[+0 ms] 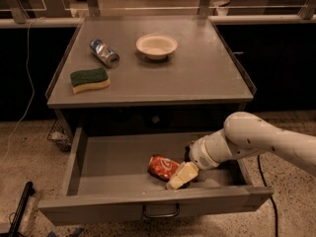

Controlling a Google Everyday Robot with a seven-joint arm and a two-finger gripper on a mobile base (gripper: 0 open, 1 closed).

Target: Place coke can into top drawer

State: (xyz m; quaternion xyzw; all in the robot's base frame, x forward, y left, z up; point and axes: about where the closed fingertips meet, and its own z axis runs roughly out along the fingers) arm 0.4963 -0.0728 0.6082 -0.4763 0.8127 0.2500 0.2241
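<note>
The drawer (123,205) is pulled out wide under the tabletop (202,78). The coke can (161,166) lies on its side on the drawer floor, a little right of the middle and near the front panel. The gripper (179,176) is low inside the drawer, at the right end of the can and touching it. It is open and does not grip the can. The white arm (256,142) enters from the right. On the tabletop are a bowl (156,46), a blue can (104,53) lying down and a sponge (89,79).
</note>
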